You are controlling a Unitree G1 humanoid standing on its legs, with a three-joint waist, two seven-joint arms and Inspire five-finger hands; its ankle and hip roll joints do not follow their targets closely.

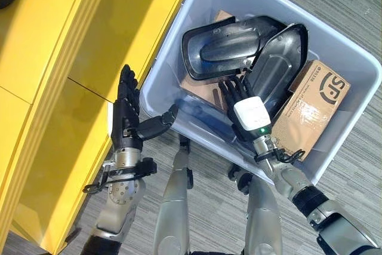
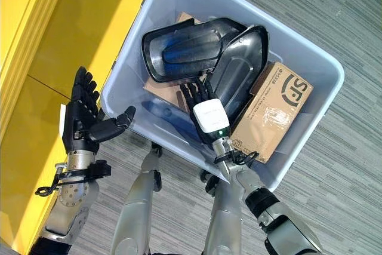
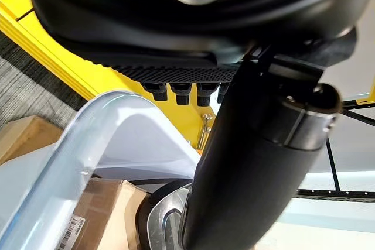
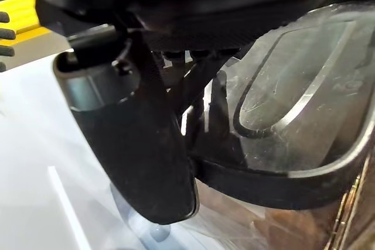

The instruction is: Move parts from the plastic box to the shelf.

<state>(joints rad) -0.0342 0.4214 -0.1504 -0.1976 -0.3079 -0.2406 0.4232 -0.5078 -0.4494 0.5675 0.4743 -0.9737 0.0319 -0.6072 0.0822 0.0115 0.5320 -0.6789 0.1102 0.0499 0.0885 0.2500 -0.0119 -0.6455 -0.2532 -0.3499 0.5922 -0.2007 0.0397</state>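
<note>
Your right hand (image 1: 250,114) reached into the plastic box (image 1: 349,58), fingers spread at the black part (image 1: 277,64). Your left hand (image 1: 126,117) hovered spread open beside the yellow shelf (image 1: 54,46).

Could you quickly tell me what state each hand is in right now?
Left hand: open, fingers straight, holding nothing, beside the plastic box.
Right hand: inside the box at a black part; grip cannot be told.
</note>
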